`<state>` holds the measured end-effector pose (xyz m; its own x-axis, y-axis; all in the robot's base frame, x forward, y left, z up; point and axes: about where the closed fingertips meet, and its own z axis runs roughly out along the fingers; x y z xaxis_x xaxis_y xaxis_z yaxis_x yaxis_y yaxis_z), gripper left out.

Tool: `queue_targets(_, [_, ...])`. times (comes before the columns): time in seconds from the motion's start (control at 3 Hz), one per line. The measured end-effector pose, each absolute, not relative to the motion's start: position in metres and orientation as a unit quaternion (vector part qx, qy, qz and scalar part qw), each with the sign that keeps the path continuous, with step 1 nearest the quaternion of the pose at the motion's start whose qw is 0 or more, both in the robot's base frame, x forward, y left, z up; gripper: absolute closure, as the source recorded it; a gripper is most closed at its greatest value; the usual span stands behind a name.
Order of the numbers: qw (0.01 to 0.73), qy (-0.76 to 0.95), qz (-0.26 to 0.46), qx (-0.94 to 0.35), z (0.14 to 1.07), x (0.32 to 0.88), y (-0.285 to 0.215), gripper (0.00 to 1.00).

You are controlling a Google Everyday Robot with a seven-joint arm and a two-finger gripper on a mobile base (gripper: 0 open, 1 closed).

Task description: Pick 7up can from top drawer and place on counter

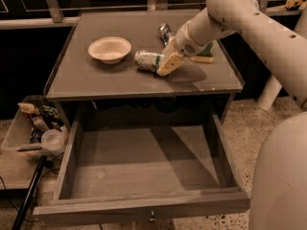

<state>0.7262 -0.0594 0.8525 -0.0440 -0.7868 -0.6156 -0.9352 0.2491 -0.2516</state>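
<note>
Matt grey wooden counter [96, 80], worn along its near edge; drawer [144, 162] of the same dull wood, with a small metal knob [152, 216]. Dented metal can [146, 60]. Smooth pale plastic gripper [168, 63] against it, right of the counter's centre.

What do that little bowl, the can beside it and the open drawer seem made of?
The bowl looks like matte cream paper or moulded fibre; plastic is possible. The 7up can, lying on the counter at the claw, seems thin metal: silvery sheen, printed. The top drawer looks like grey painted wood, with board edges and a small metal-looking knob.
</note>
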Motion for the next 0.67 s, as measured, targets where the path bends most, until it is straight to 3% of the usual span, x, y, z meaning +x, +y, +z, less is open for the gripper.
queue_targets(0.33, [0.338,0.714,0.11,-0.603,0.8524,0.7262,-0.0594,0.0])
queue_targets(0.67, [0.338,0.714,0.11,-0.603,0.8523,0.7262,-0.0593,0.0])
